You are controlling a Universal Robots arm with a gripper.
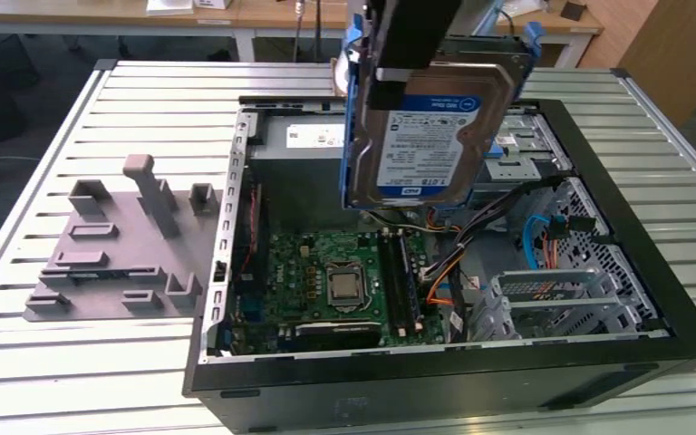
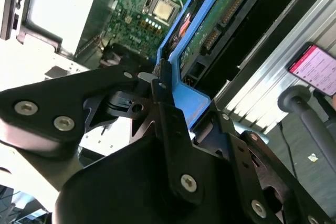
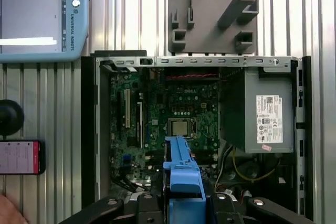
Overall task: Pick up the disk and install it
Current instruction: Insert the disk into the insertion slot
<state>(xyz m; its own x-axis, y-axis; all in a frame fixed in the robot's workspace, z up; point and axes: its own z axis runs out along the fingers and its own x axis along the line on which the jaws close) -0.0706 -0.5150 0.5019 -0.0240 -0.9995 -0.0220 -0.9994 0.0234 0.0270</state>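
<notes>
- The gripper [image 1: 393,89] is clamped on the disk [image 1: 439,136], in the upper middle of the exterior view, above the open computer [image 1: 445,385].
- It looks hard, a bit heavy and breakable; its blue side rails [image 1: 351,154] are the place to hold.

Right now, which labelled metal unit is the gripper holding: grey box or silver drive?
The disk, silver with blue rails, held by the gripper above the case; the grey box sits inside.

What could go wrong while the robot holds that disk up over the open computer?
The hand holds the disk upright by its top end, so it might slip and drop onto the green board. Going down, it could also snag the loose cables nearby.
</notes>
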